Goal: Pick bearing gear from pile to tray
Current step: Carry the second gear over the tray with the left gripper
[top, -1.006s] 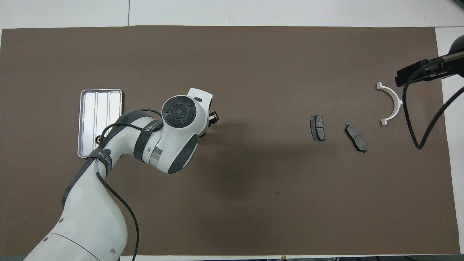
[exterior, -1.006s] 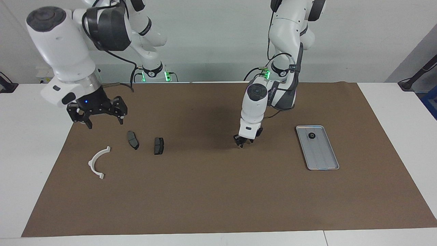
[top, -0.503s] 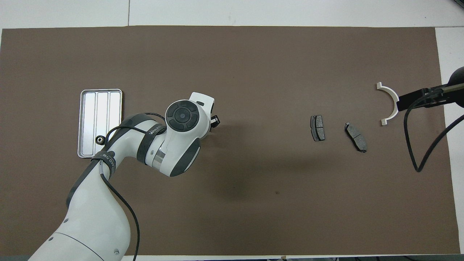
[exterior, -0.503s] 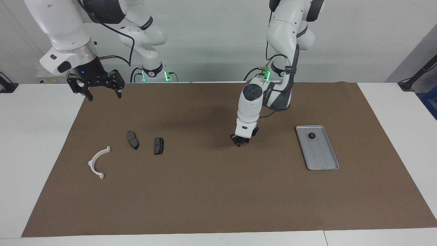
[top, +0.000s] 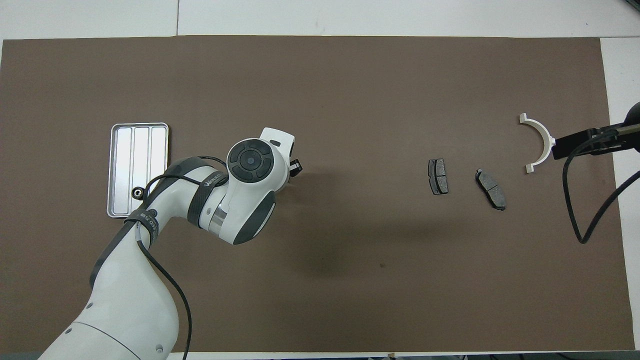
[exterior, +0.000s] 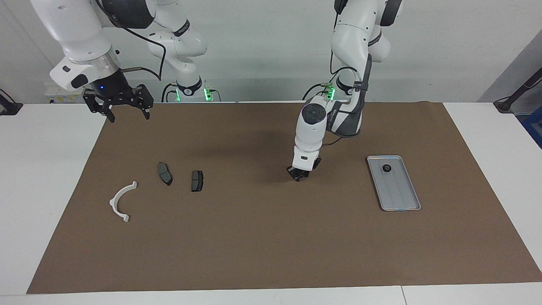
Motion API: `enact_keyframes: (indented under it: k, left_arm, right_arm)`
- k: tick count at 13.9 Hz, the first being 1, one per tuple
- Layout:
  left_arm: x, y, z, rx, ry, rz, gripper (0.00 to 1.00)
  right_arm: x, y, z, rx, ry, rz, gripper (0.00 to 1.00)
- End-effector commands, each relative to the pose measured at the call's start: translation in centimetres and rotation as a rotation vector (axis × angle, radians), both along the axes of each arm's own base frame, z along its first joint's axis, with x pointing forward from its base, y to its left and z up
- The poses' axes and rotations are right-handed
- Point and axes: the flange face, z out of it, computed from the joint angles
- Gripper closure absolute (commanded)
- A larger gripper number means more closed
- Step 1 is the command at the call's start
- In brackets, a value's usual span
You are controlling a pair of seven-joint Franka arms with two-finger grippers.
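One bearing gear lies in the tray. Left gripper sits low on the mat midway; fingers' state unclear, maybe pinching another, which could slip. Right gripper waits, spread, above the mat's corner.

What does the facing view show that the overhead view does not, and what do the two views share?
Only the facing view shows that the right gripper is raised with fingers open over the table edge at the right arm's end, and the left gripper low over the mat.

Only the overhead view shows the three lengthwise channels of the tray.

Both show the small black part in the tray, the two dark plates and the white arc bracket.
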Motion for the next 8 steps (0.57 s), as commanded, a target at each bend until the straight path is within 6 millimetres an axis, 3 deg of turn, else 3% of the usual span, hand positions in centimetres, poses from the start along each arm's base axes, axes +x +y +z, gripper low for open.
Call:
enact_keyframes:
  k: [1,3,5,7,8]
  left_arm:
    - [-0.7,0.7,-1.6,0.022,0.009,0.007,0.83]
    - [-0.4,1.1,-1.3,0.031,0.018,0.017,0.94]
    - [1.0,1.9,-0.3,0.03,0.014,0.037,0.99]
    - [3.0,4.1,1.0,0.03,0.013,0.071,1.0]
    - [4.1,6.3,1.5,0.036,0.02,0.062,1.0]
  right_arm:
    - [-1.2,-0.3,0.3,0.024,0.004,0.006,0.0]
    - [-1.3,-0.3,0.4,0.024,0.004,0.006,0.0]
    - [-1.7,-0.3,0.5,0.025,0.019,0.006,0.0]
    - [-2.0,-0.1,0.5,0.025,0.037,0.008,0.0]
    - [-2.0,0.0,0.5,0.025,0.037,0.008,0.0]
